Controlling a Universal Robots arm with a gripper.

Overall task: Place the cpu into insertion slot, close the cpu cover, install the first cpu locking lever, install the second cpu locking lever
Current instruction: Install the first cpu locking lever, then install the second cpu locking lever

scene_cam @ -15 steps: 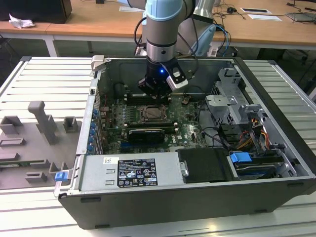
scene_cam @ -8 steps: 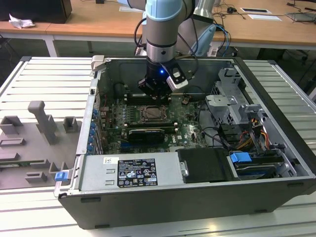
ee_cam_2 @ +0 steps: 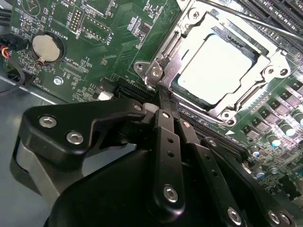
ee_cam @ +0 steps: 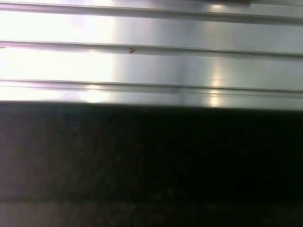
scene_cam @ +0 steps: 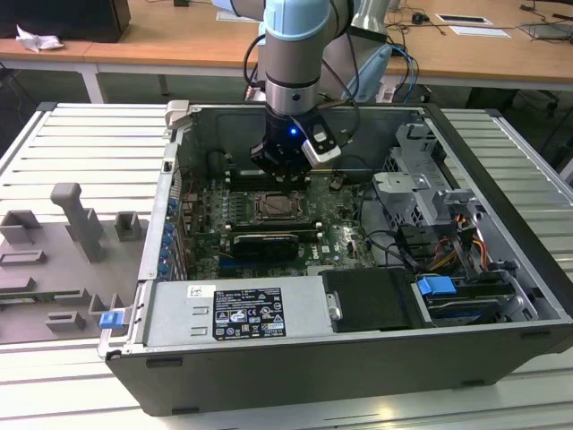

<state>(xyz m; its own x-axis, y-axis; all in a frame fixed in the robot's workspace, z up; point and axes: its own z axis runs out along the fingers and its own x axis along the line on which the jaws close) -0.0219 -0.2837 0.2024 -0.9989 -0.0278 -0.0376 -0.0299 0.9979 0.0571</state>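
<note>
The arm reaches down into the open computer case (scene_cam: 501, 269), which lies on its side on the ribbed metal counter (scene_cam: 81, 143), and its pincer (scene_cam: 285, 170) hangs over the green motherboard (scene_cam: 349, 224) just behind the socket area as the exterior view shows it. In the second wrist view the pincer (ee_cam_2: 168, 106) has its two black fingers (ee_cam_2: 165, 137) pressed together with no gap between them and nothing clamped, so I read it as clenched and empty. The tips sit right at the corner of the cpu cover (ee_cam_2: 180, 52), by the hinge bracket there, touching it or very nearly; I cannot tell which. From the tips the socket lies off to one side, up and to the right in that view, not along the line in which the fingers point. The cpu (ee_cam_2: 220, 68) already lies flat in the insertion slot (ee_cam_2: 177, 85), its pale metal top showing through the cover's central cut-out, and the cover is folded down over it. A thin locking lever (ee_cam_2: 246, 20) runs along the far side of the socket; whether it is latched I cannot make out. A round coin battery (ee_cam_2: 47, 47) sits well apart on the board.
</note>
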